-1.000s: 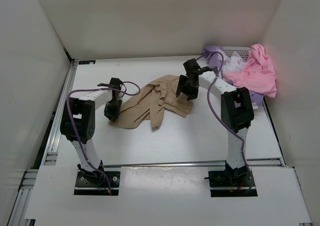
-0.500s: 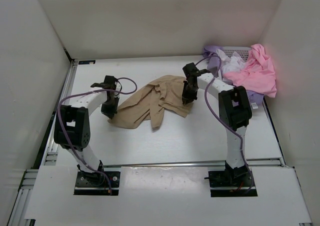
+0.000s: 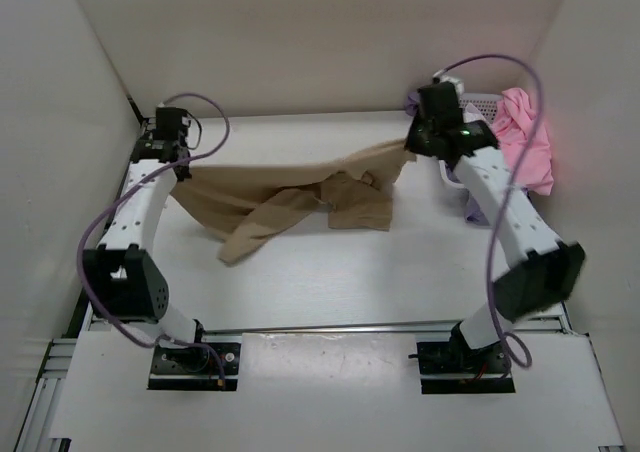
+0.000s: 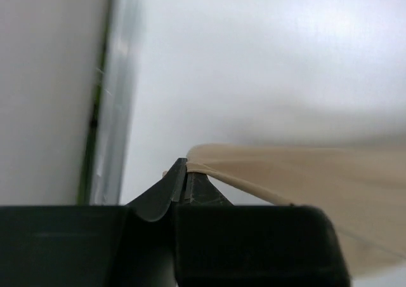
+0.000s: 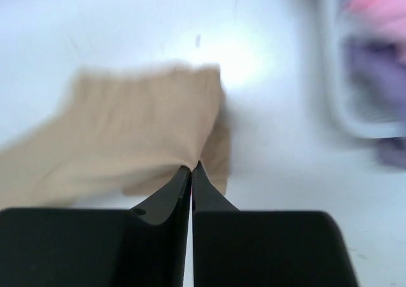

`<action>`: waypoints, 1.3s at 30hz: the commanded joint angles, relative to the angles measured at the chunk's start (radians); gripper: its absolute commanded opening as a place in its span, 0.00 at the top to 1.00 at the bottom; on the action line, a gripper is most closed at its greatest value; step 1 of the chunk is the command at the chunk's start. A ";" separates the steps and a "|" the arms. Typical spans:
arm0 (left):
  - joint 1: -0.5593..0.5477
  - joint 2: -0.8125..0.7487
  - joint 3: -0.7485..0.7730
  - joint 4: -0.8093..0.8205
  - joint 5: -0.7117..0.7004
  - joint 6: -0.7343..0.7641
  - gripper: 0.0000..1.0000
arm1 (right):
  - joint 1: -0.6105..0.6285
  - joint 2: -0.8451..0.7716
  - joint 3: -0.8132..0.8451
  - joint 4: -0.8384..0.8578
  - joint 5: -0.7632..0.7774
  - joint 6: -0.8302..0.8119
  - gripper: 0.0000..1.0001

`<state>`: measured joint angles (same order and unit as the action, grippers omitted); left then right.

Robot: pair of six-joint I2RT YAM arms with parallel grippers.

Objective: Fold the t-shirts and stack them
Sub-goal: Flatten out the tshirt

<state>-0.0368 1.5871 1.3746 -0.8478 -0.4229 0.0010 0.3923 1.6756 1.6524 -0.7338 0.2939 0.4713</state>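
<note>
Left gripper (image 4: pixel 183 176) and right gripper (image 5: pixel 191 169) pinch opposite edges of the tan t-shirt (image 3: pixel 290 197); limp, likely light cloth sags mid-frame.

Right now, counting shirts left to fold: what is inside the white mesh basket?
A pink t-shirt drapes over the basket rim, with lavender and white cloth inside. The right arm covers the rest, so nothing more can be made out.

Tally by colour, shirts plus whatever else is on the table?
tan shirt: 1
pink shirt: 1
lavender shirt: 1
white shirt: 1
white basket: 1
Total: 5
</note>
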 commanded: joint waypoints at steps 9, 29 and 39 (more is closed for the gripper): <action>0.025 -0.349 0.345 0.024 -0.183 -0.001 0.90 | -0.043 -0.571 0.139 -0.016 0.281 -0.106 1.00; -0.032 -0.070 0.580 0.024 -0.191 -0.001 0.90 | -0.118 -0.197 0.607 -0.026 0.024 -0.195 1.00; -0.057 0.341 0.618 0.024 -0.218 -0.001 0.90 | -0.155 0.320 0.609 0.033 -0.185 -0.155 1.00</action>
<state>-0.0780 1.9186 1.9461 -0.8150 -0.5755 -0.0021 0.2440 1.9606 2.2276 -0.7364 0.1711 0.3107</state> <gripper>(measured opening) 0.112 0.003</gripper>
